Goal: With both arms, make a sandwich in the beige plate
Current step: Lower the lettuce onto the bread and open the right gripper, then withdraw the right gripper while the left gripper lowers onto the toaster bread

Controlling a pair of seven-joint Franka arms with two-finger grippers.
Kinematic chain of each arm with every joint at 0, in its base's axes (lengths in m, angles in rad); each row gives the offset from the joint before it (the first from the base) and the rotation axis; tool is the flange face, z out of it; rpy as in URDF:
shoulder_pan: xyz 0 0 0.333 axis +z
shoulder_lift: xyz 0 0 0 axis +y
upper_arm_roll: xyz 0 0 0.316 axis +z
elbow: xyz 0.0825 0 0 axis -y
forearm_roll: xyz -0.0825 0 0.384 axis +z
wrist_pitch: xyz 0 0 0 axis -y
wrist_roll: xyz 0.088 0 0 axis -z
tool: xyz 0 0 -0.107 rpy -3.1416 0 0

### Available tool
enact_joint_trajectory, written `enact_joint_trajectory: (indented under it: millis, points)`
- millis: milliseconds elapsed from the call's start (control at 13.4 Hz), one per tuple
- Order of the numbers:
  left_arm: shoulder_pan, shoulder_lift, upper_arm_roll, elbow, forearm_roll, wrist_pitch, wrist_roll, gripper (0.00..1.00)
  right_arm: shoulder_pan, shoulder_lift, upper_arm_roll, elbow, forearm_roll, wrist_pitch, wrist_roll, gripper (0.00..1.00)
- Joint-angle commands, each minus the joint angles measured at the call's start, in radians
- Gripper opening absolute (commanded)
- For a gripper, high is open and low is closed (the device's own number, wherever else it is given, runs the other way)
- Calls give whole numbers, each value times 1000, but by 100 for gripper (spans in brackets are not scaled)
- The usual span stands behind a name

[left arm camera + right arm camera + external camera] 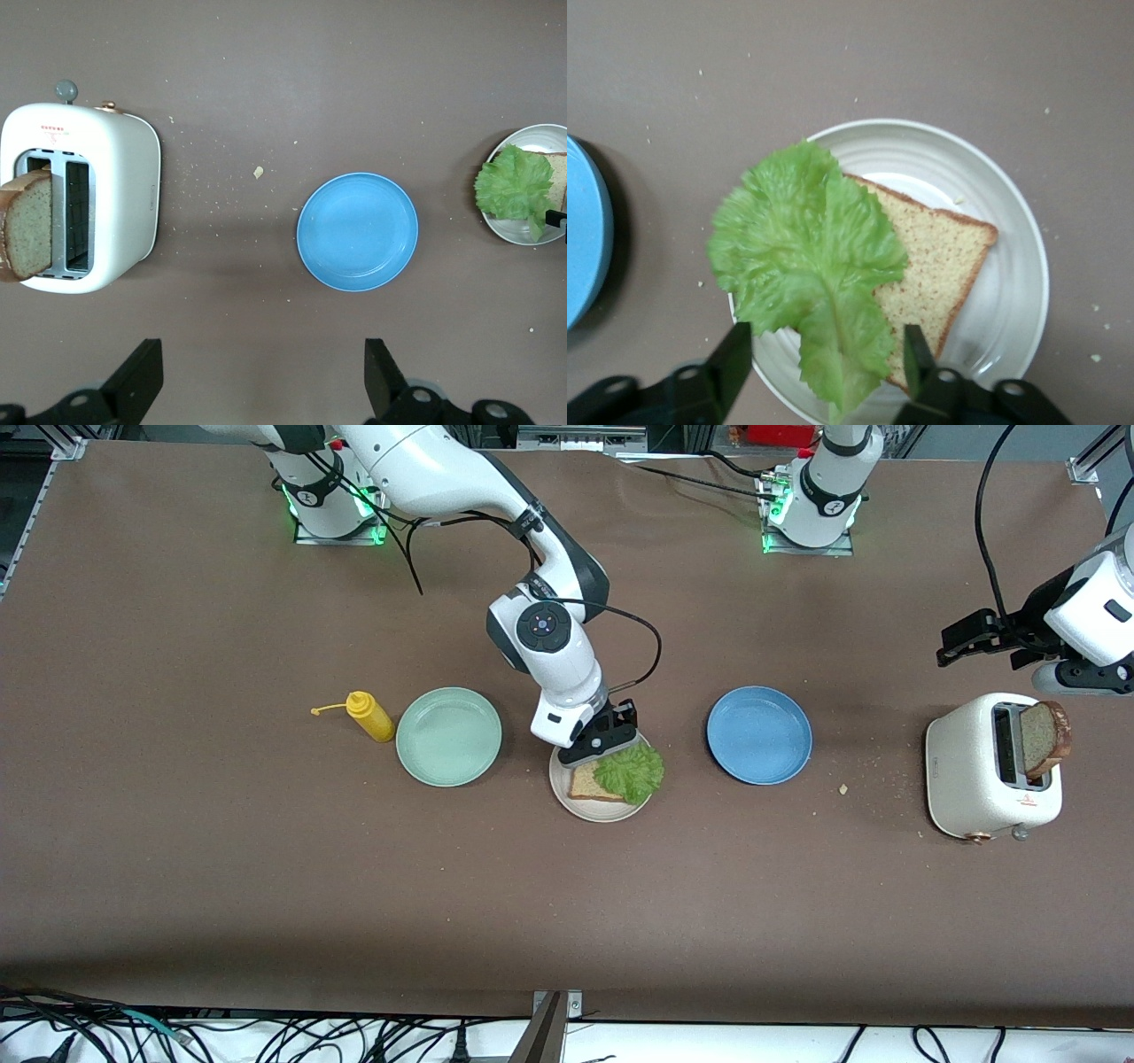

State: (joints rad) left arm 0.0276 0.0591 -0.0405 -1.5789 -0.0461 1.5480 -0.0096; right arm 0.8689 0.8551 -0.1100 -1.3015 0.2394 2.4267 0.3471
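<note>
In the centre of the front view, the right gripper (601, 742) is hanging over the beige plate (567, 795), fingers spread around nothing; lettuce (631, 772) is lying on the bread (586, 784) there. At the right edge, the left gripper (961, 642) is hovering spread near the toaster (970, 779), which is holding a second slice (1044, 737).
</note>
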Motion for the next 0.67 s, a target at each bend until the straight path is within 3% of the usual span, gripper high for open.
enact_joint_trajectory:
  millis: [0, 374, 598]
  points:
    - [-6, -12, -4, -13, 35, 14, -13, 100, -2, -68, -51, 7, -20, -146, -2, 100]
    - [-2, -5, -4, -16, 49, 26, -12, 100, -2, -230, -198, 7, -45, -484, -5, 100]
    - [9, -1, -4, -53, 103, 78, 2, 100, -1, -338, -282, 5, -138, -697, 4, 100]
